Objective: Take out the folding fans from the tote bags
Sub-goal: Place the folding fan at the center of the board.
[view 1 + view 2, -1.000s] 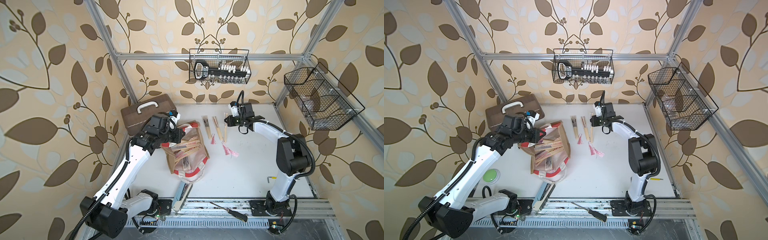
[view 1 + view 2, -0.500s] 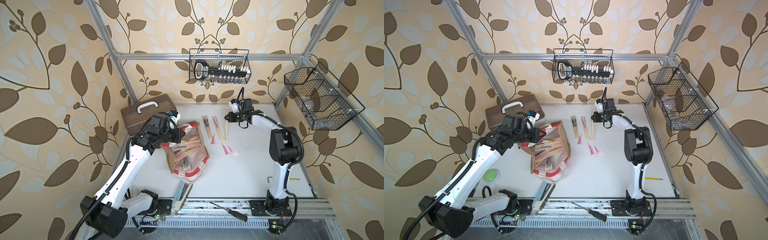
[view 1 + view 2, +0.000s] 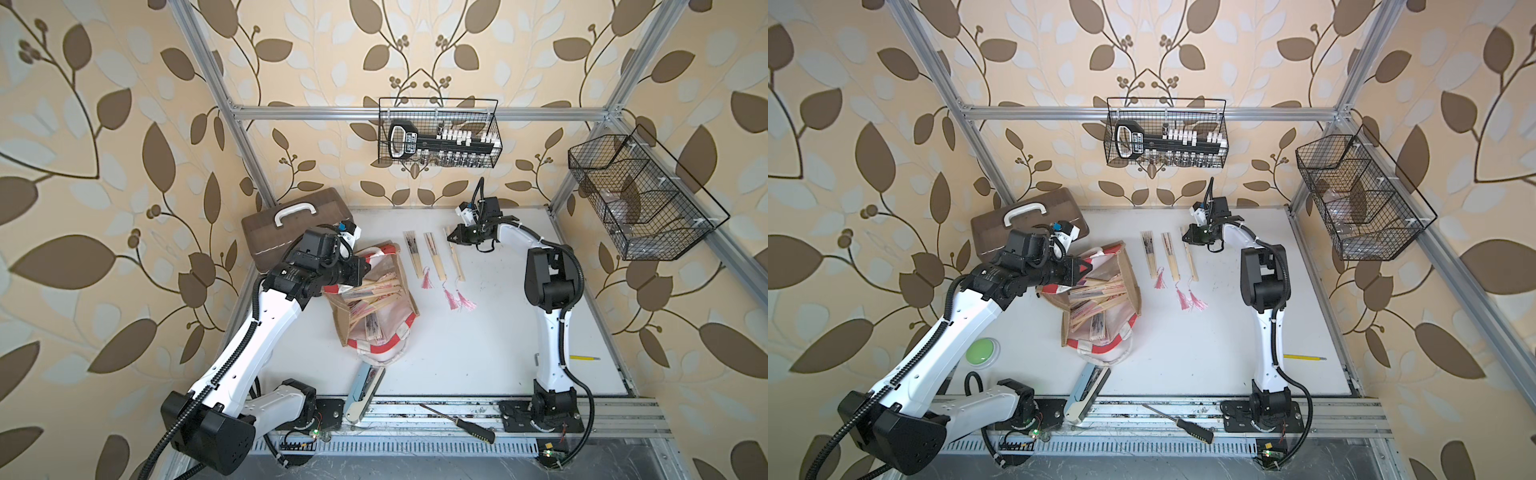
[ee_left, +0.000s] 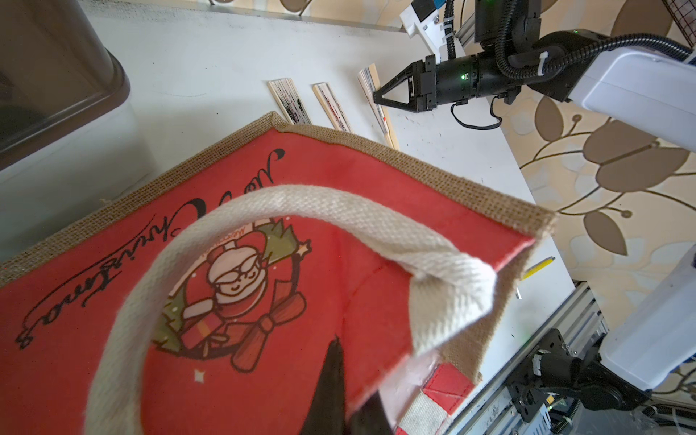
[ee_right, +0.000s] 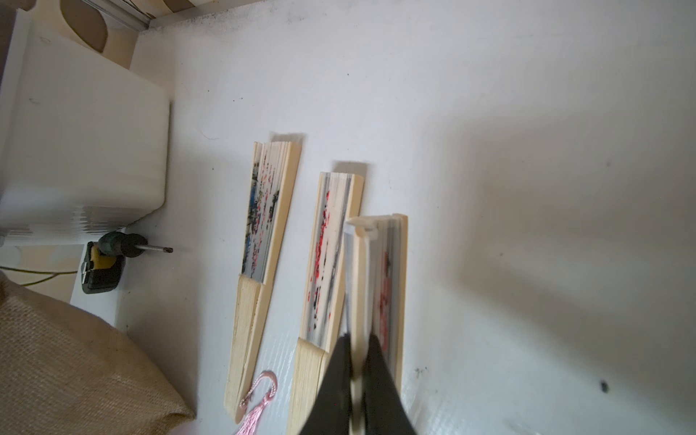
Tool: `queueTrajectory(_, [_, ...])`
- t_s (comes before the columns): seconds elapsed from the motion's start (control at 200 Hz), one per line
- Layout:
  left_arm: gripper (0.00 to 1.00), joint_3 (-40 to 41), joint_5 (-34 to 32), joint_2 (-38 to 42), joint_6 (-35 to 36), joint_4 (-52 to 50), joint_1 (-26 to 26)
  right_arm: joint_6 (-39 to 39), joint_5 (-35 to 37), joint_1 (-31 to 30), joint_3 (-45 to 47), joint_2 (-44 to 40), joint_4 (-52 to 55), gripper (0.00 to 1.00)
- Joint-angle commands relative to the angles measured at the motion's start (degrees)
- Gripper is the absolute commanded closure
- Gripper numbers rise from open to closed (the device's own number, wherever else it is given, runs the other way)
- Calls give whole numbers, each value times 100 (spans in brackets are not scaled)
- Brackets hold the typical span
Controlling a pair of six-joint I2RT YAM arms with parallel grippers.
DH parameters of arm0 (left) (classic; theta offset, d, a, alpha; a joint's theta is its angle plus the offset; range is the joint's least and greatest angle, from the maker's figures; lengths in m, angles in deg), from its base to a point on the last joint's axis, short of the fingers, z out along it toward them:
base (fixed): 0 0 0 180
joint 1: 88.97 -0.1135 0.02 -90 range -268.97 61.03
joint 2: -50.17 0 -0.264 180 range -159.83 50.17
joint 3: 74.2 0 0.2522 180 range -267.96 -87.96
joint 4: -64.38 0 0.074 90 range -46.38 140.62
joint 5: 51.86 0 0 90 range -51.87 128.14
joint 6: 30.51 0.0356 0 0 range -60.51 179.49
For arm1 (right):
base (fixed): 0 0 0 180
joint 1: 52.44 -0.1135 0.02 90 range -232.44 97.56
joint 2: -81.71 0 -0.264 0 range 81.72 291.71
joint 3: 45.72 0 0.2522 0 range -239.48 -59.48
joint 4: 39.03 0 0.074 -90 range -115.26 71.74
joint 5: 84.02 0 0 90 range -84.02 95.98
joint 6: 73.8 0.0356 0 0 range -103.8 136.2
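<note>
Jaws of the right gripper (image 3: 450,239) stand narrow, pinched on a thin bamboo rib of the fan (image 5: 393,286) lying on the table (image 3: 478,340) right beneath its fingertips. Two other fans (image 5: 263,226) lie just beside that one, on the side toward the left gripper (image 3: 1088,266), well apart from it. That gripper is clamped tight on the red-panelled rim of the tote bag (image 3: 401,274), and more folding fans (image 3: 374,293) sit bunched inside the open bag, near its fingertips.
</note>
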Motion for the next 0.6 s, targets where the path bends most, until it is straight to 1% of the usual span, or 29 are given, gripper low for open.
queueTrajectory(0.0, [100, -161, 49, -3, 18, 14, -31, -145, 334, -92, -224, 117, 224, 90])
queueTrajectory(0.24, [100, -162, 48, 15, 20, 10, -31, 110, 1446, -309, -47, 3, -94, 90])
queueTrajectory(0.34, [100, -161, 31, 24, 27, 10, -31, 183, 1699, -445, -31, -21, -178, 89])
queueTrajectory(0.395, [100, -154, 30, 24, 31, 10, -31, 278, 1833, -509, 2, -40, -248, 83])
queueTrajectory(0.5, [100, -166, 30, 24, 31, 10, -31, 371, 1965, -619, 4, -78, -251, 67])
queueTrajectory(0.55, [100, -158, 32, 24, 31, 7, -31, 397, 1965, -659, 34, -131, -251, 64])
queueTrajectory(0.595, [100, -159, 30, 28, 29, 8, -31, 393, 1936, -688, 95, -224, -274, 62])
